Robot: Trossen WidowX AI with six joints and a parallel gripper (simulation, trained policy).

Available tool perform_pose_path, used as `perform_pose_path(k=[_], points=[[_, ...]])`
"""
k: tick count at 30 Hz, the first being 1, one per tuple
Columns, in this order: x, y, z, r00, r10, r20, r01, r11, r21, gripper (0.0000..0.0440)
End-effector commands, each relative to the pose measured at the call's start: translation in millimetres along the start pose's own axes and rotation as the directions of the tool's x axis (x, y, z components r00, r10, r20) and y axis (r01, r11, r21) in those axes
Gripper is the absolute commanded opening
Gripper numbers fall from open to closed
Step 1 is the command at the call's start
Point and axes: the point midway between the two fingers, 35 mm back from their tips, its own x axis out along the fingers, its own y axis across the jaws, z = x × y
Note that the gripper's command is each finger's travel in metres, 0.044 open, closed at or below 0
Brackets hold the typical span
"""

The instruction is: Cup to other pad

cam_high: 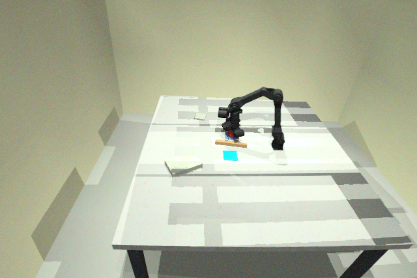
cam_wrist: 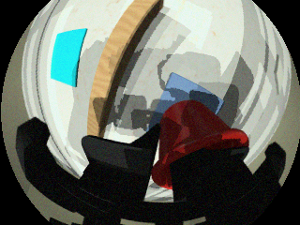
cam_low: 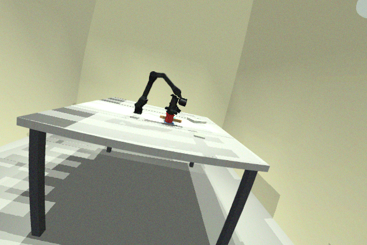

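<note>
The red cup (cam_high: 230,133) (cam_low: 169,117) (cam_wrist: 187,124) stands at the blue pad (cam_wrist: 174,91); whether its base touches the pad cannot be told. My gripper (cam_low: 170,113) (cam_wrist: 163,127) is low over it and shut on its wall: in the wrist view the left finger is outside the cup and the right finger reaches in over the rim. The cup's inside and the marbles are hidden. The cyan pad (cam_high: 230,155) (cam_wrist: 67,58) lies bare on the far side of the wooden bar from the cup.
The wooden bar (cam_high: 230,143) (cam_low: 178,120) (cam_wrist: 110,80) lies between the two pads, close to the cup. A pale slab (cam_high: 183,164) (cam_low: 196,120) lies beyond the cyan pad, to the left in the top view. A small pale tile (cam_high: 200,116) (cam_low: 199,136) lies farther back there.
</note>
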Motion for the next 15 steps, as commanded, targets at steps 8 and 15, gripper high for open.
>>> perform_pose_path(k=[8, 15], points=[[-10, -3, 3, 1.000, -0.004, 0.020, 0.007, 0.992, -0.123, 0.0000], [-31, -2, 9, 0.999, -0.010, 0.050, 0.019, 0.986, -0.167, 0.0001]])
